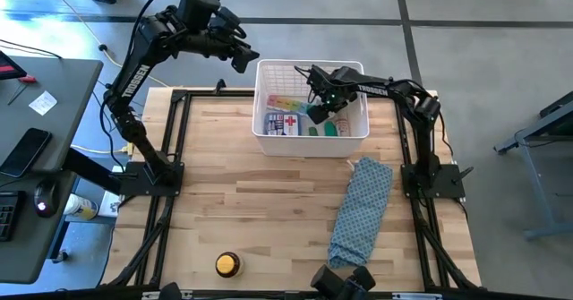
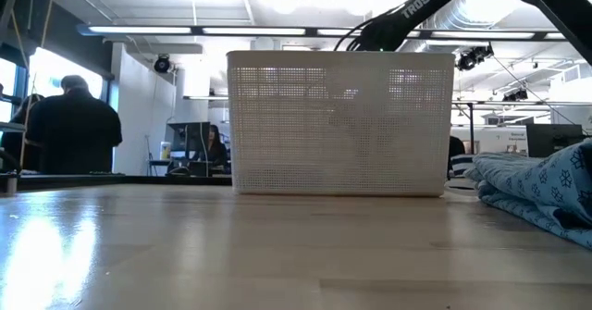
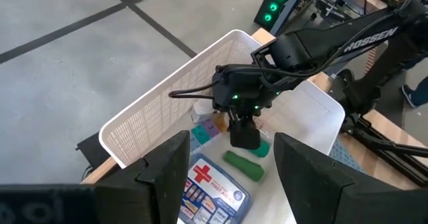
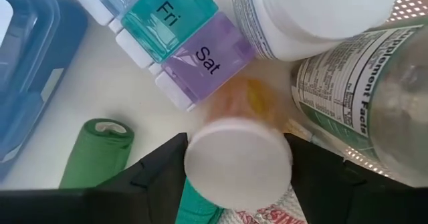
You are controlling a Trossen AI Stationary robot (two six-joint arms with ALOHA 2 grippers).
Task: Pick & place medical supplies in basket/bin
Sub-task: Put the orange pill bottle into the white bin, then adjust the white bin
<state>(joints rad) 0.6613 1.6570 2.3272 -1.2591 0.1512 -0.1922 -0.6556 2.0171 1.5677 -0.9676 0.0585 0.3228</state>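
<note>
The white lattice basket (image 1: pixel 269 143) stands at the table's far middle. On its floor lie a blue-white red-cross pack (image 3: pixel 210 184), a rainbow pill organiser (image 4: pixel 180 43), a green tube (image 4: pixel 97 154), a white bottle and a large clear-grey bottle (image 4: pixel 314 17). My right gripper (image 1: pixel 320 112) reaches down into the basket, with a small orange bottle's white cap (image 4: pixel 237 164) between its fingers. High over the basket's far left corner, my left gripper (image 3: pixel 231 184) is open and holds nothing. A round yellow tin (image 1: pixel 227 264) sits on the table near its front edge. My right gripper has the small bottle's white cap (image 4: pixel 200 167) between its two fingers, one on each side, and the cap fills the gap. The fingers point down from above. The bottle's orange body (image 4: pixel 234 100) reaches down toward the basket floor beside the pill organiser; whether it rests there does not show.
A long blue patterned cloth (image 1: pixel 363 210) lies on the table's right half, in front of the basket. A desk with a phone and a mouse (image 1: pixel 36 148) stands off the table's left side. People (image 2: pixel 69 130) sit in the room behind.
</note>
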